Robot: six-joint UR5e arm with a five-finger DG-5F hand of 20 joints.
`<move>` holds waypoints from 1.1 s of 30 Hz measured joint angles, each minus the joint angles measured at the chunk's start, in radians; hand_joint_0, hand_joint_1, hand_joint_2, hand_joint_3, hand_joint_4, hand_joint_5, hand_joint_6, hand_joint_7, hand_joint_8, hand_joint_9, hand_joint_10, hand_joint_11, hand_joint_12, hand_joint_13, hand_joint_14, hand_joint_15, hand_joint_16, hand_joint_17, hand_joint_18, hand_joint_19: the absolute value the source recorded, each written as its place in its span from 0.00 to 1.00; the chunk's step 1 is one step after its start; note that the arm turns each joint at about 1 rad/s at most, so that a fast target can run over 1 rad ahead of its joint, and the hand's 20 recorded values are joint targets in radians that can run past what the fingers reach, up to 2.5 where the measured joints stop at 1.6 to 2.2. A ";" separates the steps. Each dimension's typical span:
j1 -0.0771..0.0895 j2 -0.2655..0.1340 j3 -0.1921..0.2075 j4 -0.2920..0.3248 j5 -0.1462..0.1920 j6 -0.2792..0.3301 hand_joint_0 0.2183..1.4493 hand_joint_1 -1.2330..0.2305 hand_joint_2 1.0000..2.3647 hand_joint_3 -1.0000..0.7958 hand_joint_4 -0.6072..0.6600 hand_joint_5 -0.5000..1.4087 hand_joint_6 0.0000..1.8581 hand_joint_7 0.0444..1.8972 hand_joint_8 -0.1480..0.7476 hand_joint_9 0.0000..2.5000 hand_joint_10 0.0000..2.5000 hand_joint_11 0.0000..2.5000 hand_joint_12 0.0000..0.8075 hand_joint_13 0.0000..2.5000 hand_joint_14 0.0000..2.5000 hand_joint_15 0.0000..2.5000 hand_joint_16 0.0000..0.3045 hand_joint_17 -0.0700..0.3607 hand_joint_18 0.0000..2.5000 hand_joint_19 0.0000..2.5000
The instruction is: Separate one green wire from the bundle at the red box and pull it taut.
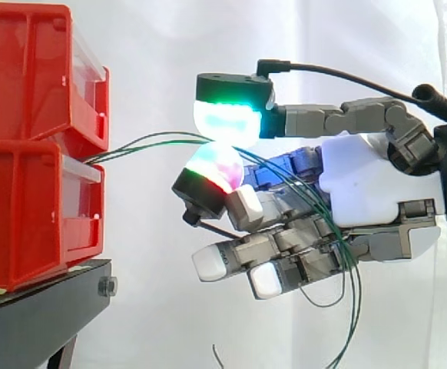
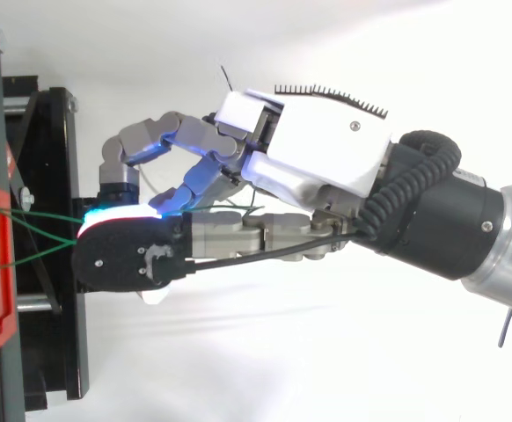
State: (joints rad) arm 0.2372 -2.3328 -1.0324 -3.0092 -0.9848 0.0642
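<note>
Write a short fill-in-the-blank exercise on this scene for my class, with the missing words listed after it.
1. ___ red bins are stacked on a black stand.
2. The wires leaving the bins are ___.
3. The hand pinches the wires between its glowing fingers; beyond them the wires hang ___.
Missing words: Two, green, down.

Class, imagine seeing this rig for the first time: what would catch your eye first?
The glowing fingertips of the hand, green-white above and red-pink below, stand out mid-frame in the side view. Between them they pinch green wires running left to the stacked red bins, which fill the left edge on a black stand.
</note>
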 measured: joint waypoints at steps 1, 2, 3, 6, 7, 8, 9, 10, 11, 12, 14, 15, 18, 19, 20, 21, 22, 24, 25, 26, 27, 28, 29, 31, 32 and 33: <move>0.000 0.000 0.000 -0.001 0.000 0.000 0.31 0.30 0.02 0.51 0.54 0.18 0.49 0.67 0.49 0.43 0.01 0.34 0.51 0.32 0.01 0.17 0.18 0.45 0.35 0.22; 0.000 0.000 0.000 -0.001 0.000 0.000 0.32 0.30 0.02 0.50 0.53 0.18 0.49 0.67 0.49 0.43 0.01 0.34 0.51 0.32 0.01 0.17 0.18 0.45 0.34 0.23; 0.000 0.000 0.000 -0.001 0.000 0.000 0.32 0.29 0.02 0.49 0.53 0.18 0.49 0.67 0.48 0.42 0.01 0.35 0.50 0.32 0.01 0.17 0.18 0.44 0.34 0.22; 0.000 0.000 0.000 -0.002 0.000 0.000 0.34 0.27 0.01 0.45 0.52 0.17 0.49 0.65 0.47 0.42 0.01 0.35 0.49 0.31 0.01 0.17 0.17 0.44 0.33 0.22; 0.000 0.000 0.000 -0.002 0.000 0.000 0.35 0.26 0.01 0.43 0.52 0.17 0.49 0.64 0.47 0.42 0.01 0.35 0.48 0.31 0.01 0.17 0.17 0.44 0.33 0.21; 0.000 0.000 0.000 -0.003 0.000 0.000 0.35 0.25 0.01 0.42 0.51 0.17 0.49 0.64 0.47 0.42 0.01 0.34 0.49 0.31 0.01 0.17 0.17 0.44 0.33 0.21; 0.000 0.000 0.000 -0.004 0.000 0.000 0.36 0.25 0.01 0.40 0.52 0.18 0.49 0.64 0.47 0.42 0.01 0.35 0.48 0.31 0.01 0.17 0.17 0.44 0.33 0.21; 0.000 0.000 0.000 -0.005 0.000 0.000 0.37 0.25 0.01 0.38 0.52 0.18 0.49 0.64 0.47 0.42 0.01 0.35 0.48 0.31 0.01 0.17 0.17 0.44 0.33 0.21; 0.000 0.000 0.000 -0.007 0.000 0.000 0.36 0.25 0.01 0.36 0.54 0.18 0.49 0.64 0.47 0.42 0.01 0.35 0.48 0.31 0.01 0.17 0.17 0.43 0.33 0.21; 0.000 0.000 0.000 -0.008 0.000 0.000 0.36 0.25 0.01 0.33 0.55 0.18 0.49 0.64 0.47 0.43 0.01 0.35 0.48 0.31 0.01 0.17 0.17 0.43 0.33 0.22; 0.001 0.000 0.000 -0.009 0.000 0.001 0.34 0.29 0.00 0.30 0.57 0.18 0.49 0.65 0.47 0.43 0.01 0.35 0.48 0.32 0.01 0.17 0.17 0.43 0.33 0.22; 0.001 0.000 0.000 -0.009 0.000 0.002 0.33 0.32 0.00 0.30 0.58 0.19 0.48 0.66 0.47 0.44 0.01 0.35 0.48 0.32 0.01 0.17 0.17 0.43 0.34 0.23; 0.001 0.001 0.000 -0.010 0.000 0.008 0.30 0.38 0.01 0.35 0.59 0.19 0.48 0.67 0.48 0.46 0.01 0.35 0.51 0.34 0.01 0.17 0.17 0.44 0.34 0.23; 0.001 0.001 0.000 -0.011 0.000 0.010 0.29 0.40 0.01 0.37 0.59 0.19 0.48 0.68 0.49 0.47 0.01 0.34 0.51 0.34 0.01 0.18 0.18 0.44 0.35 0.24; 0.001 0.001 0.000 -0.011 0.000 0.011 0.29 0.41 0.01 0.38 0.59 0.19 0.48 0.68 0.48 0.47 0.01 0.34 0.52 0.34 0.01 0.18 0.18 0.44 0.35 0.24; 0.001 0.001 0.000 -0.013 -0.001 0.013 0.29 0.42 0.01 0.38 0.59 0.19 0.48 0.68 0.49 0.47 0.01 0.34 0.52 0.34 0.01 0.18 0.18 0.45 0.36 0.24; 0.001 0.001 0.000 -0.014 -0.001 0.014 0.28 0.44 0.01 0.39 0.59 0.19 0.48 0.68 0.49 0.47 0.01 0.34 0.52 0.34 0.01 0.18 0.18 0.45 0.36 0.25; 0.001 0.001 0.001 -0.018 -0.001 0.017 0.29 0.49 0.01 0.38 0.59 0.19 0.48 0.68 0.49 0.47 0.01 0.34 0.52 0.35 0.01 0.18 0.18 0.45 0.36 0.25; 0.001 0.001 0.001 -0.020 -0.001 0.017 0.28 0.51 0.01 0.36 0.59 0.19 0.48 0.68 0.49 0.47 0.01 0.34 0.53 0.35 0.01 0.18 0.18 0.45 0.36 0.25; 0.001 0.001 0.001 -0.022 -0.001 0.019 0.27 0.52 0.01 0.35 0.59 0.19 0.48 0.68 0.50 0.48 0.01 0.34 0.53 0.35 0.01 0.18 0.18 0.46 0.36 0.25; 0.001 0.001 0.001 -0.024 -0.001 0.020 0.27 0.54 0.01 0.35 0.59 0.20 0.48 0.68 0.50 0.48 0.01 0.34 0.54 0.35 0.01 0.18 0.19 0.46 0.36 0.25; 0.001 0.001 0.001 -0.026 -0.002 0.021 0.27 0.54 0.01 0.35 0.60 0.20 0.48 0.68 0.51 0.48 0.01 0.34 0.54 0.35 0.01 0.18 0.19 0.46 0.36 0.25; 0.001 0.001 0.001 -0.027 -0.002 0.022 0.27 0.54 0.01 0.35 0.59 0.20 0.48 0.69 0.51 0.48 0.01 0.34 0.54 0.35 0.01 0.18 0.19 0.46 0.36 0.25; 0.001 0.002 0.001 -0.028 -0.002 0.022 0.27 0.56 0.01 0.34 0.59 0.20 0.48 0.69 0.50 0.48 0.01 0.34 0.54 0.36 0.01 0.18 0.19 0.46 0.37 0.26; 0.001 0.002 0.001 -0.029 -0.002 0.023 0.27 0.56 0.01 0.34 0.60 0.20 0.48 0.69 0.50 0.48 0.01 0.34 0.54 0.36 0.01 0.18 0.19 0.46 0.37 0.26; 0.001 0.002 0.001 -0.029 -0.002 0.023 0.27 0.57 0.01 0.34 0.60 0.20 0.48 0.69 0.51 0.48 0.01 0.34 0.54 0.36 0.01 0.18 0.19 0.46 0.37 0.26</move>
State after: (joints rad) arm 0.2378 -2.3310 -1.0310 -3.0384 -0.9863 0.0871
